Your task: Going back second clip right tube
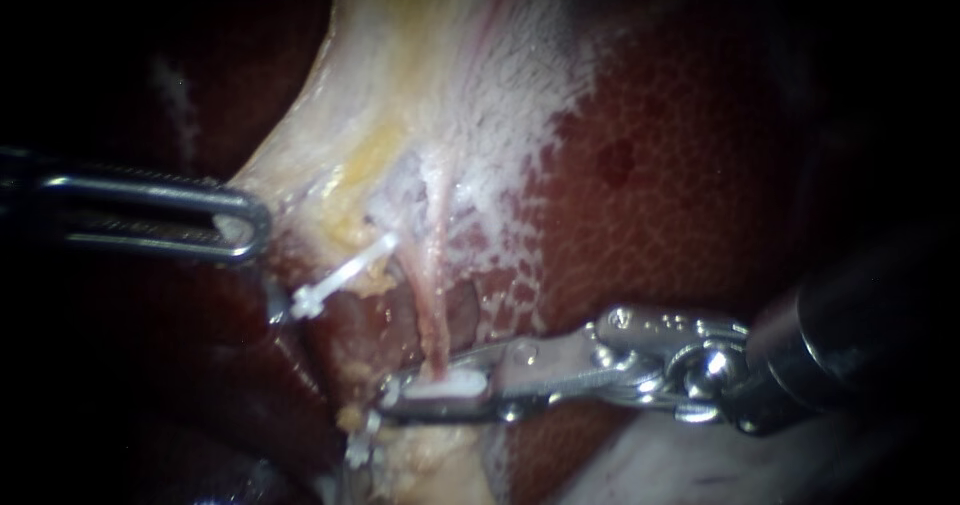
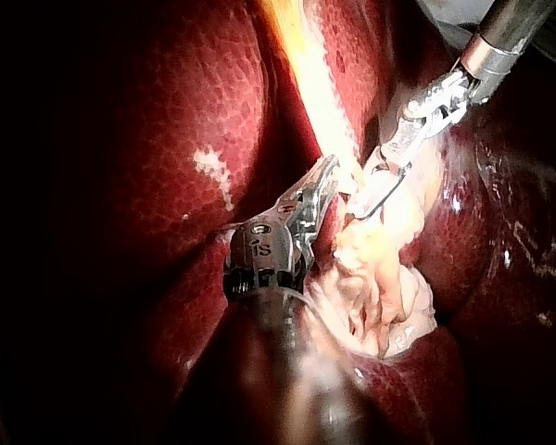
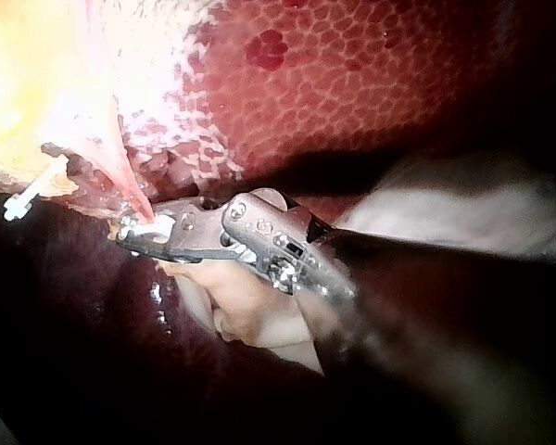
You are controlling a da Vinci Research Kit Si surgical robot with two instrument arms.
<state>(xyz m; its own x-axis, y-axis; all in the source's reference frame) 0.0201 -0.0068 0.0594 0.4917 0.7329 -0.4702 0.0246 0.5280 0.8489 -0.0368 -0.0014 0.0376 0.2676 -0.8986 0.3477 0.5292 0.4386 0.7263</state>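
Two pincers clamp: left instrument point(image 1: 250, 227) on gallbladder point(image 1: 400, 85), right instrument point(image 1: 393, 396) on one clip point(image 1: 450, 385) at one tube point(image 1: 435, 305).

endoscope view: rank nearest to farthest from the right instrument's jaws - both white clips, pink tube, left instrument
1. held clip, in the jaws of the right instrument
2. pink tube, just above, entering that clip
3. other clip, up and left
4. left instrument, far left, jaws shut on pale tissue
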